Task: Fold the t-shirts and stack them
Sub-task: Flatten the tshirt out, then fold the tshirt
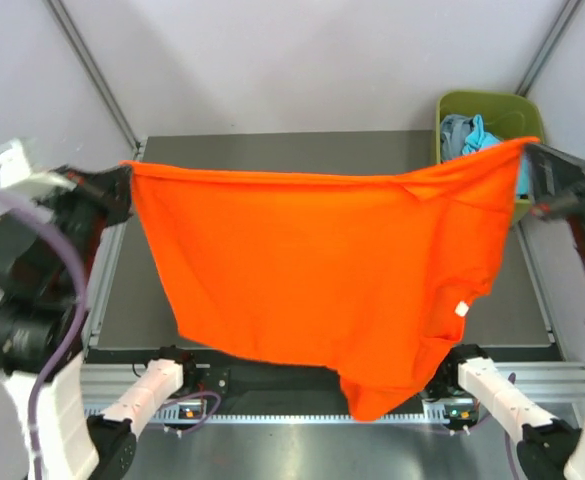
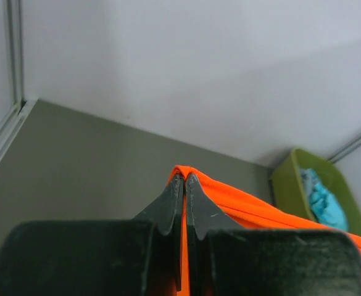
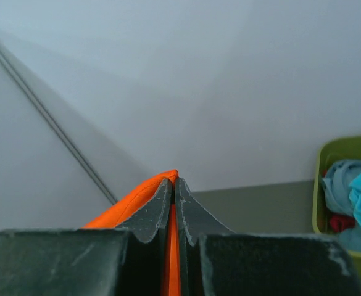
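orange t-shirt | spread wide, hanging | left claw, right claw clamped on corners

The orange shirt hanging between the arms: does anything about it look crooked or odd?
Yes. The orange t-shirt, pinched by the left gripper and right gripper, hangs unevenly: its right side is folded over on itself and droops lowest, with a white label showing there.

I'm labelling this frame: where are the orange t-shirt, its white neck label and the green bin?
orange t-shirt [image 1: 312,270], top view, middle of the spread cloth.
white neck label [image 1: 462,309], top view, the tag itself.
green bin [image 1: 487,97], top view, far rim.
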### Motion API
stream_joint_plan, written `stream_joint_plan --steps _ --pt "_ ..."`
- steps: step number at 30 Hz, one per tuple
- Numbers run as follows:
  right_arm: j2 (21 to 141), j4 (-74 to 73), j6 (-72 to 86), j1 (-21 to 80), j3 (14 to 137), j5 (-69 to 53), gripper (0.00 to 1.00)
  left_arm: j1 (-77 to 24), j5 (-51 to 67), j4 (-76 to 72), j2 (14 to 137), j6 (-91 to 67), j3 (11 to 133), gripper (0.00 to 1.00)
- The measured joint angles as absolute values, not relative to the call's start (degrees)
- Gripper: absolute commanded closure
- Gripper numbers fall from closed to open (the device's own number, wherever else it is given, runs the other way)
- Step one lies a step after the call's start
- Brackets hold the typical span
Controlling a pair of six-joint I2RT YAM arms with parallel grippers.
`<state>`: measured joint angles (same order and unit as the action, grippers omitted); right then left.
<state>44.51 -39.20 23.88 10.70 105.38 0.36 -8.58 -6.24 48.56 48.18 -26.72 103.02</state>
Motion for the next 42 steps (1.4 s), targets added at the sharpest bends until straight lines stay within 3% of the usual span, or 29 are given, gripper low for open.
stream_joint_plan --steps 6,13,25,36,42 --pt "53.1 -30.85 26.26 10.7 87.79 1.41 1.0 -8.56 -12.75 40.86 56.34 -23.44 84.44 1.0" --pt "72.95 -20.6 27.62 10.72 73.36 1.32 1.0 -6.76 -19.53 30.81 77.89 -21.17 70.41 1.0" --pt "102.17 -11.64 24.51 10.72 79.59 1.13 1.0 0.75 -16.27 16.16 108.29 -19.86 76.27 1.0" --pt "105.12 -15.88 24.47 10.72 84.55 -0.54 1.0 3.14 -8.16 18.15 111.07 -22.61 82.02 1.0" --pt "97.89 -21.5 24.6 10.76 80.34 -2.7 1.0 2.96 -8.45 23.51 103.02 -23.03 74.52 1.0"
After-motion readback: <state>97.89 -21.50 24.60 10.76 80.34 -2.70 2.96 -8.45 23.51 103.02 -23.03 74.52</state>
